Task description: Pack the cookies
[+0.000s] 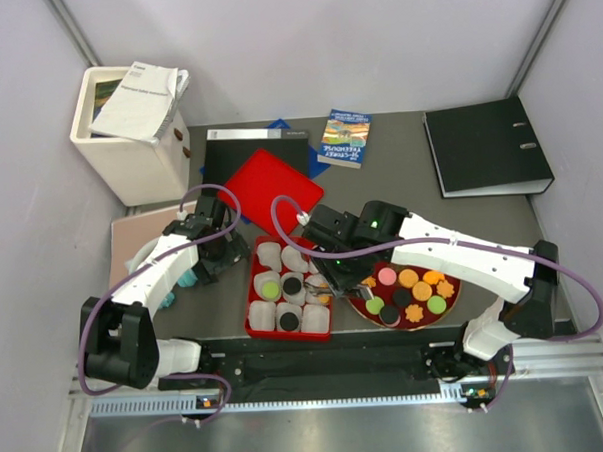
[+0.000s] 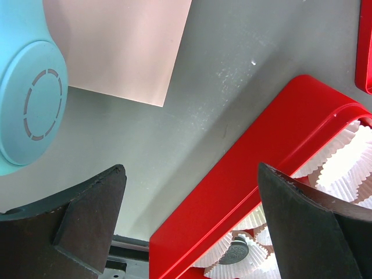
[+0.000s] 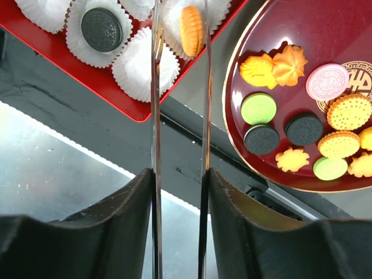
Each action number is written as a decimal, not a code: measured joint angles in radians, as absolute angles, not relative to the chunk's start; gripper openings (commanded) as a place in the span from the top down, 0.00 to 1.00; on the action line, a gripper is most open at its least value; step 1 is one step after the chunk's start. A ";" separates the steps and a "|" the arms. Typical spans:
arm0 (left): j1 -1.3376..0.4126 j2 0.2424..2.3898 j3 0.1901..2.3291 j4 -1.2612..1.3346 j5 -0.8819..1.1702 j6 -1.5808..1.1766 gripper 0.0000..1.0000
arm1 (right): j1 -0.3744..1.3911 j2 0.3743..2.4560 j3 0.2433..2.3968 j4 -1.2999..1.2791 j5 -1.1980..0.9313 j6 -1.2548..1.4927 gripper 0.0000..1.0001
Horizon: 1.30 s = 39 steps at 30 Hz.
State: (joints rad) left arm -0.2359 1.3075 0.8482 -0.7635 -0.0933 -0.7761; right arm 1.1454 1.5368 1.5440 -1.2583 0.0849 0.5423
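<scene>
Operator: What is the right claw (image 3: 180,174) doing?

Spotter: It is clenched on the tongs (image 3: 155,116), one blade against each finger. Out past the claw, the blade tips are apart around an orange cookie (image 3: 192,30), which stands on edge over a paper liner (image 3: 171,43) in the red tray (image 3: 131,110).

Operator: And the other cookies (image 3: 258,108)?

Spotter: Most lie on the plate (image 3: 302,23) to the right of that claw. A black cookie (image 3: 101,28) sits in a liner to its left. The left claw (image 2: 192,197) hangs released and wide over the table (image 2: 232,75), with the tray's edge below it, holding nothing.

Operator: What worries you?

Spotter: The cookie is edge-on. Left like that, I'd expect it to lean on the pleats or roll into the next cup. The liner looks light, so a blade tip brushing it could drag or tip it. And if the claw slackens too far, the tongs themselves may slide in its fingers.
</scene>
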 measured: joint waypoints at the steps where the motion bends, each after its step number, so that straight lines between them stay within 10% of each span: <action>1: -0.236 1.308 0.848 -0.764 -0.093 -0.776 0.01 | 1.145 1.537 1.544 -1.258 0.087 0.543 0.54; 9: -0.236 1.308 0.848 -0.764 -0.093 -0.776 0.01 | 1.145 1.537 1.546 -1.260 0.115 0.546 0.53; 19: -0.236 1.308 0.848 -0.764 -0.093 -0.776 0.01 | 1.145 1.542 1.649 -1.307 0.155 0.540 0.83; 39: -0.236 1.308 0.840 -0.762 -0.093 -0.776 0.01 | 1.145 1.600 1.596 -1.335 0.080 0.495 0.84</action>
